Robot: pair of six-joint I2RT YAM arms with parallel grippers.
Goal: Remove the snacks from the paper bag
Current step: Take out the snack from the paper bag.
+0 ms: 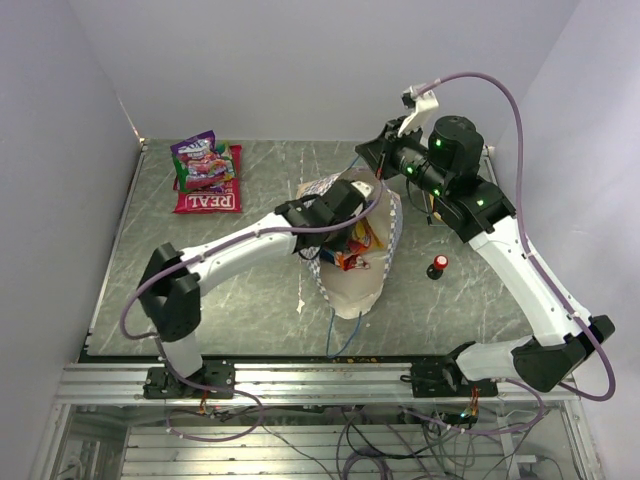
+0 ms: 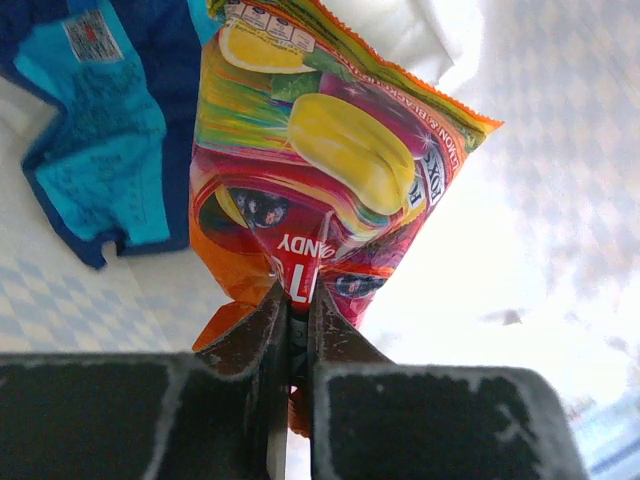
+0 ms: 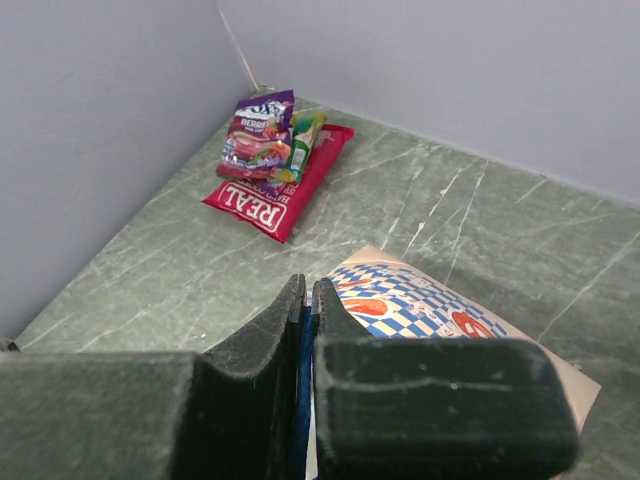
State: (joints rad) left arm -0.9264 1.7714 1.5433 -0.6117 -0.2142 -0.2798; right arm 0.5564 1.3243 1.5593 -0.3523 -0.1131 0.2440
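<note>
The paper bag [image 1: 362,285] lies in the middle of the table, its mouth open upward. My left gripper [image 1: 350,240] reaches into the mouth. In the left wrist view it [image 2: 298,295] is shut on the edge of an orange and pink candy packet [image 2: 330,170]; a blue candy bag [image 2: 100,120] lies beside that on the cream inside [image 2: 560,250]. My right gripper [image 3: 308,290] is shut on the bag's blue cord handle [image 3: 302,400], above the checkered bag [image 3: 430,305]; it also shows in the top view [image 1: 378,158]. A red "REAL" packet [image 1: 208,197] and a pink-purple candy bag [image 1: 203,160] lie at the back left.
A small red-and-black knob [image 1: 438,266] stands right of the bag. The bag's other blue cord [image 1: 338,330] trails toward the front edge. Grey walls close the table at the left, back and right. The two packets at the back left also show in the right wrist view [image 3: 270,195].
</note>
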